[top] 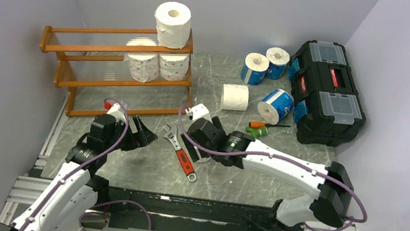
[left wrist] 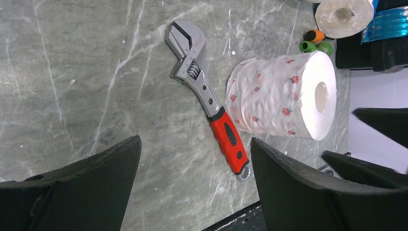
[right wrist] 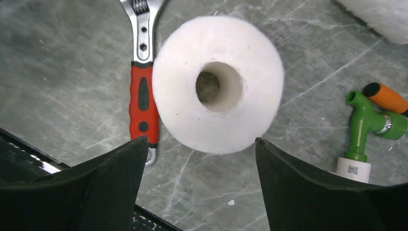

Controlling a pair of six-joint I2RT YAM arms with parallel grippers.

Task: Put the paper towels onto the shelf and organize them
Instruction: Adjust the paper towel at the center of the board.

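Note:
A paper towel roll with small red flower print [left wrist: 274, 96] stands upright on the grey table, beside a wrench's red handle. My right gripper [right wrist: 201, 140] is open just off its end, looking into the hollow core [right wrist: 216, 86], and its fingers touch nothing. The arm hides this roll in the top view. My left gripper [left wrist: 195, 142] is open and empty over bare table [top: 141, 133]. The shelf [top: 104, 79] holds one roll on top [top: 172, 23] and two on the middle tier [top: 144, 65]. A white roll [top: 234, 97] and three blue-wrapped rolls [top: 255, 68] lie further back.
An adjustable wrench [top: 184, 156] lies between the two grippers. A green fitting [right wrist: 361, 125] and an orange-handled screwdriver [right wrist: 385, 96] lie right of the flowered roll. A black toolbox [top: 326, 90] stands at the back right. White walls enclose the table.

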